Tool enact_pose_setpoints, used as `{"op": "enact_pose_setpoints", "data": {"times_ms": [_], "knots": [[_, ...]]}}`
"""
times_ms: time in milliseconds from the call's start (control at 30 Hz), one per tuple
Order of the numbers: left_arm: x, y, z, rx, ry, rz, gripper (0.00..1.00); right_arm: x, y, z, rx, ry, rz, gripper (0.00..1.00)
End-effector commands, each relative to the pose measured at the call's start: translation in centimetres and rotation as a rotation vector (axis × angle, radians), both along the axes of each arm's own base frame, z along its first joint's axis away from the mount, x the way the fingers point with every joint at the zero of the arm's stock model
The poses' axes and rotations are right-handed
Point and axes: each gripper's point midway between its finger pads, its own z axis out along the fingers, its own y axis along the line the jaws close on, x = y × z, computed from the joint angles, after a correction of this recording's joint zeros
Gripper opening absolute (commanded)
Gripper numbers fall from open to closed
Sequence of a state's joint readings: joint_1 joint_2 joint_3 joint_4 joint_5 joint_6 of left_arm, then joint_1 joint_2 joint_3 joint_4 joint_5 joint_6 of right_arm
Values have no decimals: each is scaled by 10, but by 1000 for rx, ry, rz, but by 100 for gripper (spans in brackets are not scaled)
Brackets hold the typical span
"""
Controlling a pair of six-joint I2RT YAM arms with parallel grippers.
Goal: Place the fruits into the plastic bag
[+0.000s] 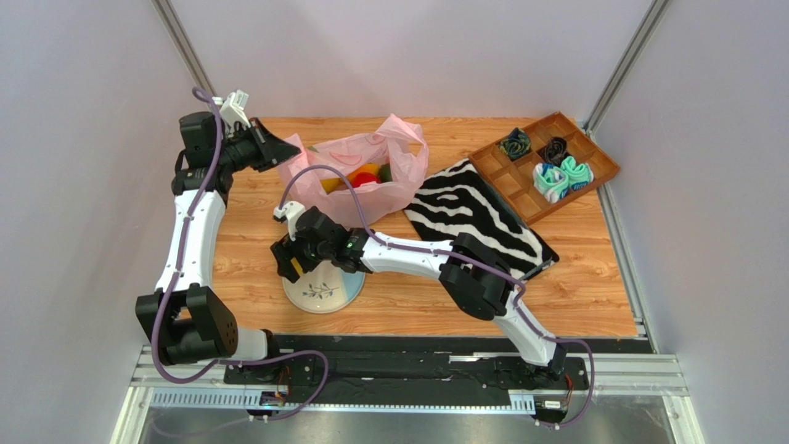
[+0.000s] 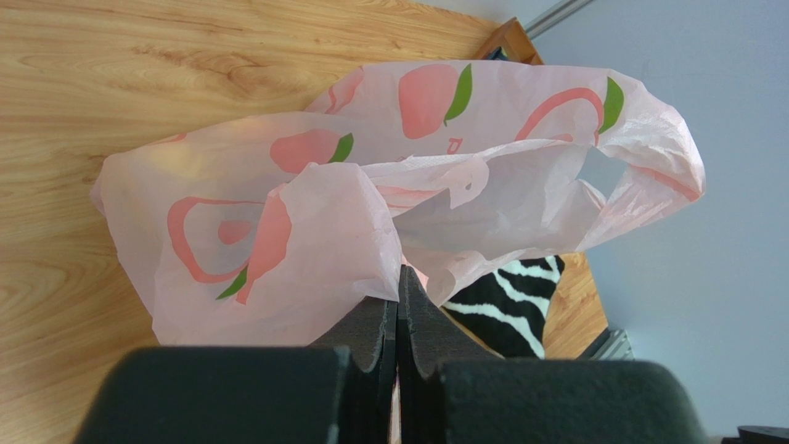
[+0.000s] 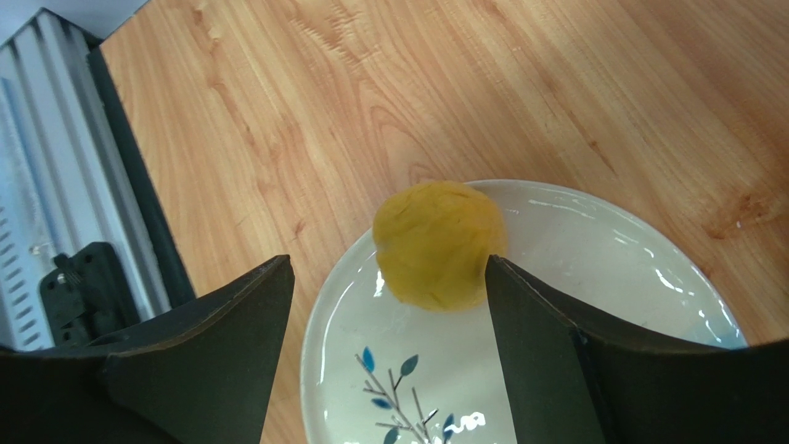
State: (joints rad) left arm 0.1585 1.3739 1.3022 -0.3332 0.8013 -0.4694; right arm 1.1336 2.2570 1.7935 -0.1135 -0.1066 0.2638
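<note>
The left claw [image 2: 398,277] is clamped together on a fold of the plastic bag [image 2: 306,231], pinching its near rim so the mouth gapes toward the middle of the surface [image 3: 370,92]. In the top view, red, yellow and green fruits [image 1: 364,178] already show inside it. The right claw [image 3: 384,268] hangs with its fingers well apart over a white plate [image 3: 593,250] painted with a leaf sprig. One yellow lemon [image 3: 435,242] rests on the plate near its far rim, between the fingers but off-centre, close against one of them. The step in hand looks to be picking up this lemon. To do it well, the right claw should shift sideways until the lemon sits midway between the fingers. Then it should come down low enough to close across the widest part, not the top. The lemon is round and the glazed plate is slick, so a lopsided squeeze would likely push it rolling off the rim. Closing slowly and lifting straight up would guard against that. The left claw should hold the bag's mouth high and wide, since the thin film sags easily. The zebra-striped cloth [image 1: 472,217] beside the bag plays no part.
</note>
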Motion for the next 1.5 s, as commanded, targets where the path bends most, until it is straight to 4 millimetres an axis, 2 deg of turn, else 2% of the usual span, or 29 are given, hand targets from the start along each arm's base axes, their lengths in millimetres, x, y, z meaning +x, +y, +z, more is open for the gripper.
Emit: {"op": "enact_pose_setpoints", "data": {"times_ms": [0,200,367,400,500,767,800,833,867,900,933,1000,1033,1067,1100,1133,1167,1200,1233,1333,1367,1433,1467], "knots": [[-8,-3,17,14,-62,-11,0,21,11,8,3,-103,-23,80],[-9,-4,18,10,-65,-16,0,25,12,-15,-45,-107,-25,80],[-9,-4,19,7,-67,-16,0,24,10,-29,-72,-100,-24,73],[-9,-4,19,6,-65,-16,0,25,9,-29,-75,-104,-25,64],[-9,-4,19,7,-66,-17,0,26,8,-27,-75,-114,-25,51],[-9,-4,19,6,-68,-18,0,22,2,-8,-50,-141,-8,36],[-9,-4,18,6,-64,-16,0,20,1,12,-23,-151,-1,33],[-8,-3,18,9,-65,-9,0,14,-5,11,-36,-142,16,32],[-8,-3,16,9,-62,-9,0,7,-7,22,-21,-151,44,32],[-7,-3,16,10,-60,-6,0,0,-13,49,16,-171,58,31],[-7,-3,16,10,-60,-6,0,-9,-22,52,19,-168,83,31],[-6,-3,14,7,-53,-6,0,-17,-36,69,42,-182,102,31],[-6,-2,14,8,-55,-4,0,-22,-46,109,103,-222,100,31],[-6,-2,15,10,-57,-5,0,-24,-56,107,92,-224,98,32],[-7,-3,15,10,-59,-6,0,-23,-65,122,104,-248,88,32],[-7,-3,14,11,-58,-7,0,-22,-77,148,135,-281,66,32],[-6,-3,14,10,-57,-5,0,-20,-84,159,147,-297,52,33],[-6,-4,14,12,-58,-7,0,-12,-93,170,156,-315,27,33],[-6,-4,14,11,-56,-10,0,-7,-104,193,188,-342,-5,33],[-7,-5,14,13,-54,-11,0,25,-126,219,221,-379,-104,33],[-7,-6,13,14,-55,-11,0,33,-130,221,211,-398,-127,33],[-6,-6,13,17,-54,-12,0,64,-143,223,150,-456,-256,33],[-7,-7,13,16,-53,-13,0,76,-140,203,81,-466,-266,33]]}}
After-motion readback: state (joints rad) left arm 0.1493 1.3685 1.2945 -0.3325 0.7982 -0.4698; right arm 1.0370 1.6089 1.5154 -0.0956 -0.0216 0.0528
